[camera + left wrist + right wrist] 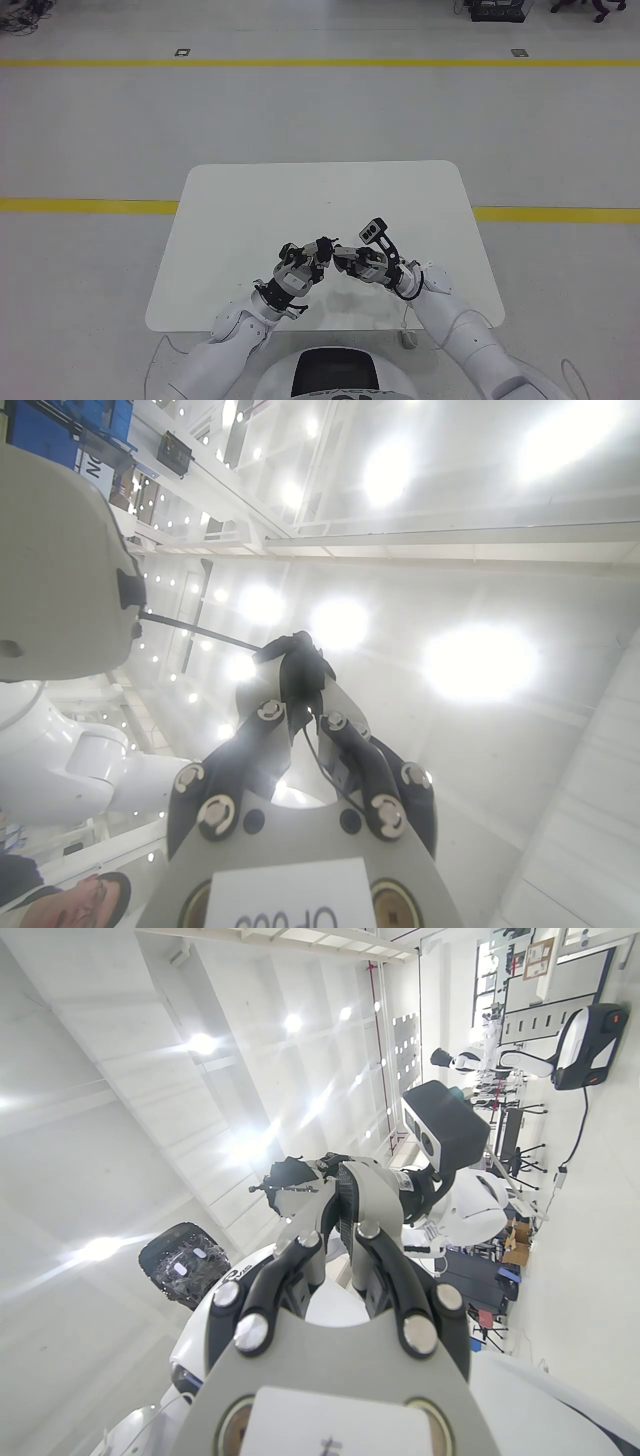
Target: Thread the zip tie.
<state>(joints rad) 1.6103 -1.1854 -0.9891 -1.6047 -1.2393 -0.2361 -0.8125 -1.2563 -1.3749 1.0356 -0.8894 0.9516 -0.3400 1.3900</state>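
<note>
The black zip tie (200, 631) is held in the air between both grippers, above the front middle of the white table (320, 195). My left gripper (297, 650) is shut on one end of it, and a thin loop of strap runs down between its fingers (345, 710). The straight strap leads across to my right gripper (343, 258), whose pad (131, 592) meets its other end. In the right wrist view the right gripper (340, 1178) is shut, with the left gripper's tips and the zip tie (287, 1189) just beyond. The left gripper (320, 250) nearly touches the right one.
The table top carries nothing else, with bare surface on all sides of the grippers. Its front edge (300, 328) lies just below the wrists. Grey floor with yellow lines (90, 206) surrounds the table.
</note>
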